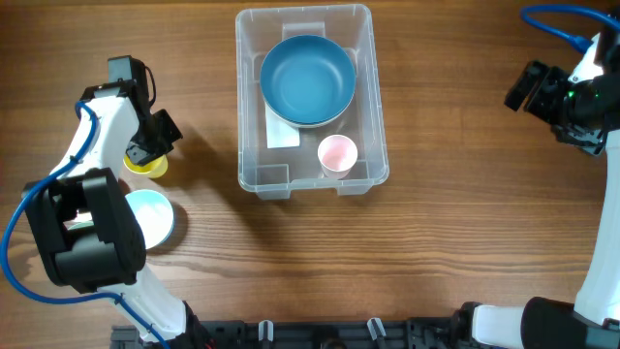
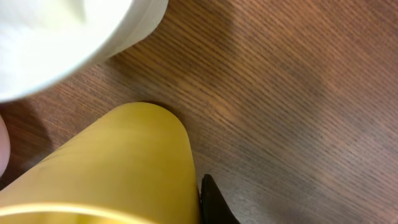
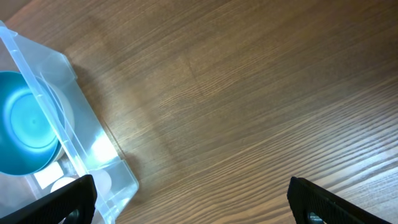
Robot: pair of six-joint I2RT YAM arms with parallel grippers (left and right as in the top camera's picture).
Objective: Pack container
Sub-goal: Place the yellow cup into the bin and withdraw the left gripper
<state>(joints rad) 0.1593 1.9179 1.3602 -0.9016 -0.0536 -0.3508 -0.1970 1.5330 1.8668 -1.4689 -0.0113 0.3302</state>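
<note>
Item one, the container (image 1: 367,121): a clear rectangular plastic bin with rounded corners, standing at the far centre of the table (image 1: 465,223), open side up. Contents: a deep blue bowl (image 1: 308,79) filling the far half; a small pink cup (image 1: 337,153) upright near the front right corner, apart from the bowl; a white label (image 1: 281,134) on the floor, partly covered by the bowl. Item two, a yellow cup (image 1: 147,165) on the table well left of the bin, with the left gripper (image 1: 151,145) directly over it. Only one dark fingertip shows beside the cup wall in the left wrist view, but that claw is clamped on the cup's thin wall. Item three, a pale blue bowl (image 1: 155,215), just nearer than the yellow cup and half hidden under the left arm. The right gripper (image 3: 189,202) hangs over bare wood off the bin's right side, its fingers spread wide apart and holding nothing. Surface: brown wood-grain tabletop. The room beyond the table is out of view.
</note>
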